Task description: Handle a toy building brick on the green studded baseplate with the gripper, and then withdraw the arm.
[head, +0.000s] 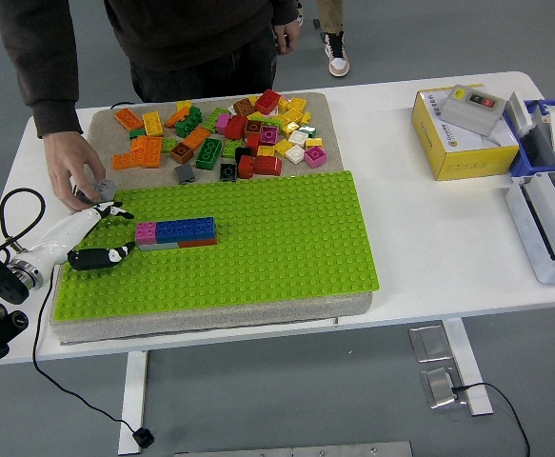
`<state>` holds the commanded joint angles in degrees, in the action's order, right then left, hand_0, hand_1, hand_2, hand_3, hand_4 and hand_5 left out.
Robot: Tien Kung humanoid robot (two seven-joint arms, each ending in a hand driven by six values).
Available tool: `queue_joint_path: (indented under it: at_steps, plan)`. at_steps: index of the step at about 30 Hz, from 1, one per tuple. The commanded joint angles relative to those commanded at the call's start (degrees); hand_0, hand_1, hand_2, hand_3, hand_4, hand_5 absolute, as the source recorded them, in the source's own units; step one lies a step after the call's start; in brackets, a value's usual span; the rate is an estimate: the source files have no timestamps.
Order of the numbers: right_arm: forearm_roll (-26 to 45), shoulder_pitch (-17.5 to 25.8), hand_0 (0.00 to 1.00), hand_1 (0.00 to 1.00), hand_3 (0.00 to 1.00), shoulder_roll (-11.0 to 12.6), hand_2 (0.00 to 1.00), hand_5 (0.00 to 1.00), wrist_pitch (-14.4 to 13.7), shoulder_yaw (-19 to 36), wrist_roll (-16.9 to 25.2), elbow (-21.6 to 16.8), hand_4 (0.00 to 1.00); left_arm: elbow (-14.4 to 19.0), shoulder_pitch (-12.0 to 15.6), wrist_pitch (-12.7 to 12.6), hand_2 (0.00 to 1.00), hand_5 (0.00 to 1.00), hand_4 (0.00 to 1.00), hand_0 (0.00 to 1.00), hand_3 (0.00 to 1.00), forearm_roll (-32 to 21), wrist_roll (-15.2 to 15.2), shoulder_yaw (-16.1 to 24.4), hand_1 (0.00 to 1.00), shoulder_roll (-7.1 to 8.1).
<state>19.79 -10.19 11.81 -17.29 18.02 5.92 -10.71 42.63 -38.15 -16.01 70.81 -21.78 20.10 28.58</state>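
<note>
A low row of joined plastic bricks [175,231] (pink end, blue middle, orange beneath) sits on the bright green studded baseplate [258,238], left of centre; the robot's left hand [94,238] lies just beside the pink end, fingers [106,256] spread, holding nothing. A person's hand [79,179] rests on a small grey brick [104,189] nearby.

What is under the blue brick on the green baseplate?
Under the blue brick a grey and an orange-red brick show at its front edge, on the green baseplate. Anything further beneath is covered.

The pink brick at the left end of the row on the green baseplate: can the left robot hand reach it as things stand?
Probably yes. The left robot hand is open, just left of the pink brick, with bare green baseplate between them.
</note>
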Motion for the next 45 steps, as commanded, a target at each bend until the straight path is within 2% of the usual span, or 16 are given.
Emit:
queue_joint_path:
  at_steps: [4,7,8,13,14,16,19,20,23,29,36,45]
  plan:
    - [0.1,0.1,0.609,0.508,0.529,0.0,0.642,0.998,-0.1,0.1,0.1,0.1,0.623,2.5,0.4,0.6,0.981,0.411,0.700,0.994,0.759,0.2,0.3,1.2,0.987,2.05]
    - [0.2,0.1,0.609,0.508,0.529,0.1,0.642,0.998,-0.1,0.1,0.1,0.1,0.623,5.8,1.4,1.3,0.981,0.411,0.700,0.994,0.759,1.4,0.7,3.7,0.987,4.18]
    - [0.3,0.1,0.610,0.503,0.531,0.1,0.643,0.998,-0.1,0.0,0.1,0.1,0.622,6.8,1.7,1.5,0.976,0.469,0.726,0.995,0.732,1.8,0.9,4.5,0.986,4.75]
    - [0.7,0.2,0.610,0.503,0.531,0.2,0.643,0.998,-0.1,-0.2,0.3,0.1,0.622,12.5,4.2,2.6,0.976,0.469,0.726,0.995,0.732,4.8,2.4,9.3,0.986,7.83]
    - [0.7,0.3,0.611,0.503,0.525,0.2,0.639,0.998,-0.1,-0.2,0.3,0.1,0.622,13.5,4.5,2.8,0.970,0.601,0.766,0.996,0.649,5.2,2.7,9.9,0.986,8.13]
    - [0.6,0.3,0.611,0.503,0.525,0.2,0.639,0.998,-0.2,-0.1,0.3,0.2,0.622,15.4,5.2,3.0,0.970,0.601,0.766,0.996,0.649,5.9,3.1,10.8,0.986,8.46]
    - [0.2,0.3,0.611,0.503,0.525,0.2,0.639,0.998,-0.2,0.2,0.2,0.2,0.622,16.6,5.8,2.9,0.970,0.601,0.766,0.996,0.649,6.7,3.2,11.5,0.986,8.11]
    - [0.1,0.3,0.609,0.500,0.523,0.2,0.638,0.998,-0.3,0.3,0.2,0.2,0.621,16.8,5.8,2.9,0.982,0.650,0.757,0.998,0.624,6.9,3.2,11.6,0.988,7.96]
    - [0.0,0.4,0.609,0.500,0.523,0.2,0.638,0.998,-0.3,0.4,0.2,0.3,0.621,17.3,6.0,2.5,0.982,0.650,0.757,0.998,0.624,7.7,3.2,11.9,0.988,7.27]
    - [0.0,0.4,0.608,0.498,0.522,0.2,0.637,0.998,-0.3,0.4,0.3,0.3,0.621,17.1,5.7,1.7,0.986,0.679,0.745,0.998,0.615,8.2,3.5,11.0,0.991,5.60]
    - [0.1,0.4,0.608,0.496,0.519,0.0,0.637,0.998,-0.3,0.3,0.4,0.4,0.621,14.3,5.0,1.1,0.984,0.684,0.742,0.998,0.614,7.4,3.1,9.4,0.991,3.27]
    - [0.4,0.4,0.609,0.494,0.519,-0.1,0.636,0.998,-0.2,0.1,0.5,0.3,0.621,10.2,4.3,0.9,0.982,0.694,0.735,0.998,0.614,6.6,2.6,7.9,0.990,1.35]
